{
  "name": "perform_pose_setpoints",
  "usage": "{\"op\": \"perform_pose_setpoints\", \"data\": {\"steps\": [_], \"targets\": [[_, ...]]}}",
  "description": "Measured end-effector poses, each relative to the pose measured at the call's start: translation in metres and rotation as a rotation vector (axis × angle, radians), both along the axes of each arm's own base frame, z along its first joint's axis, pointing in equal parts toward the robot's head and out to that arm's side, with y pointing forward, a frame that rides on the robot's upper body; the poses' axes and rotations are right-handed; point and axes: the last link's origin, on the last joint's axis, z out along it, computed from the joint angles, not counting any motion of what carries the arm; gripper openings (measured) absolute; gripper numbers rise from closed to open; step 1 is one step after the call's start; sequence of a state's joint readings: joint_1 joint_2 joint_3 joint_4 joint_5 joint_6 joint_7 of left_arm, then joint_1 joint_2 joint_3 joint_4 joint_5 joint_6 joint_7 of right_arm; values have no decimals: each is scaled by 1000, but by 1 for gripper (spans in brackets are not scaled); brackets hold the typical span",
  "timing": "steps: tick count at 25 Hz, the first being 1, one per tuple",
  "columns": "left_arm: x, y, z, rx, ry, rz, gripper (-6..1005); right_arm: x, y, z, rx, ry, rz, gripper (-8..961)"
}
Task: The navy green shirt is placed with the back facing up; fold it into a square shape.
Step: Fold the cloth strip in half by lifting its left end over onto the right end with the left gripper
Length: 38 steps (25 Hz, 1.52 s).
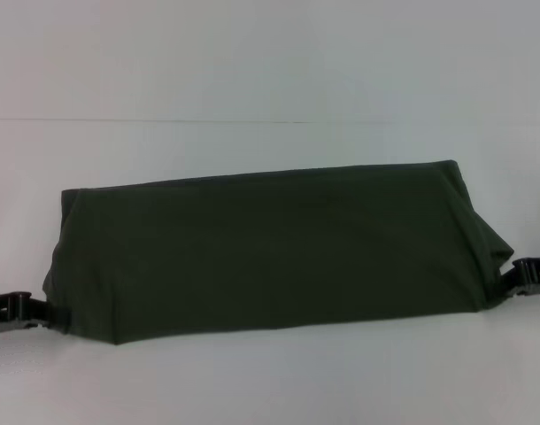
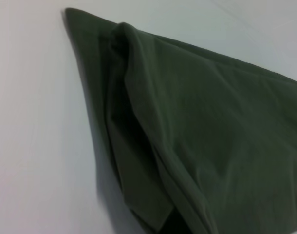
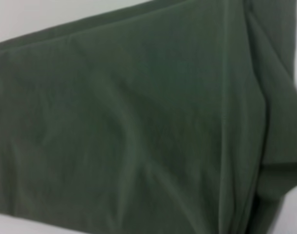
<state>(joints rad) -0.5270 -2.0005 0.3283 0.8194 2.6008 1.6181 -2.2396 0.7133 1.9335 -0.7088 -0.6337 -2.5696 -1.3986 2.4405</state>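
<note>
Both end effectors' tips behind shirt

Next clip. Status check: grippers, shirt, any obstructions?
Left gripper and right gripper low at opposite ends of the shirt. Dark olive-green cotton shirt folded into a wide band on the white table, plain side up. No obstructions visible.

**A bare test bench, not a lived-in room**

We take this for a lab or robot test station. We see a plain white table filling the head view, running back to a faint straight line and more of the same table top behind it. The only goods on it are one folded green shirt, with a black gripper at each end: the left gripper and the right gripper.
</note>
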Motion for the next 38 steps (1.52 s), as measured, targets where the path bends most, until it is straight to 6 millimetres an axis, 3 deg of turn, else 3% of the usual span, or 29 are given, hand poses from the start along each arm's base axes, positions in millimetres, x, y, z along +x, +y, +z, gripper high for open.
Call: {"op": "perform_pose_setpoints", "data": {"steps": [10, 19, 35, 38], "targets": [[7, -17, -2, -128, -46, -8, 45, 2, -42, -14, -192, 108, 71, 25], [7, -28, 10, -166, -63, -9, 44, 11, -72, -20, -275, 167, 91, 34], [-4, -25, 14, -95, -26, 56, 45, 15, -71, 7, -213, 175, 115, 49], [-5, -27, 16, -97, -27, 71, 49, 17, -71, 14, -212, 169, 113, 197]]}}
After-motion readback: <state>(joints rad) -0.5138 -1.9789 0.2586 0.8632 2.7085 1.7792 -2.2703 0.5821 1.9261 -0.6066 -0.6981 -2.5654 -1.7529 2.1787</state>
